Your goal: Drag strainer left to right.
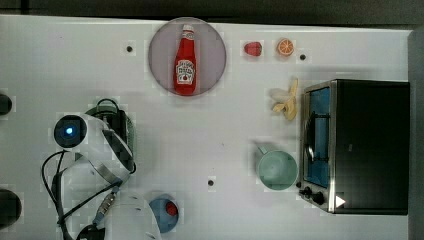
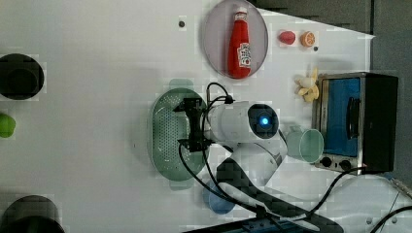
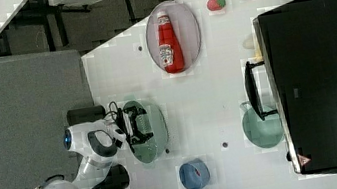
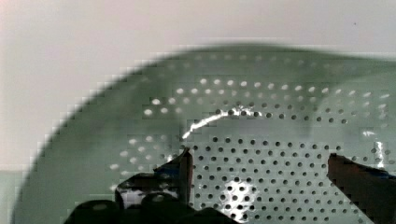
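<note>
The gripper (image 4: 257, 163) has its fingers (image 4: 180, 175) spread wide and holds nothing, pointing down into the strainer (image 2: 167, 133) so that the holed floor lies between and just below the tips. Spread like this inside the bowl, a finger can likely press its wall and drag it across the table (image 2: 97, 97) toward the mug (image 2: 306, 144).
</note>
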Available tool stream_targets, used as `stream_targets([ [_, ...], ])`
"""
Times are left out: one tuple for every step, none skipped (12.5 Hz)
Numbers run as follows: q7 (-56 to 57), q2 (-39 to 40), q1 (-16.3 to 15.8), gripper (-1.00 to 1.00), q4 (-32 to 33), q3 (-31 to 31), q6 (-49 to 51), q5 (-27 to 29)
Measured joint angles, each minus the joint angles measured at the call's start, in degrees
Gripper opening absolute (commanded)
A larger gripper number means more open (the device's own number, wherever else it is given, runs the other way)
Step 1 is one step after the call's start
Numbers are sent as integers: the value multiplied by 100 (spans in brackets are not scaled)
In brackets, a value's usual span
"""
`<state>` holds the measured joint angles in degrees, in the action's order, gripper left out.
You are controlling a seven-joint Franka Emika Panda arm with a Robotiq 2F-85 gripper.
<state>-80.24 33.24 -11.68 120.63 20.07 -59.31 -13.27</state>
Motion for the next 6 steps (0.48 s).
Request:
stream_targets([
  [0, -25, 25, 100, 34, -18, -6, 108],
  [-6, -20, 59, 100, 34, -6, 62, 50],
  [-11, 0, 59, 100, 34, -21, 78, -2],
  [-11, -3, 18, 100, 45, -81, 11, 20],
  [-28, -3, 5, 100, 34, -115, 6, 37],
  [-45, -6, 33, 100, 34, -119, 17, -1],
])
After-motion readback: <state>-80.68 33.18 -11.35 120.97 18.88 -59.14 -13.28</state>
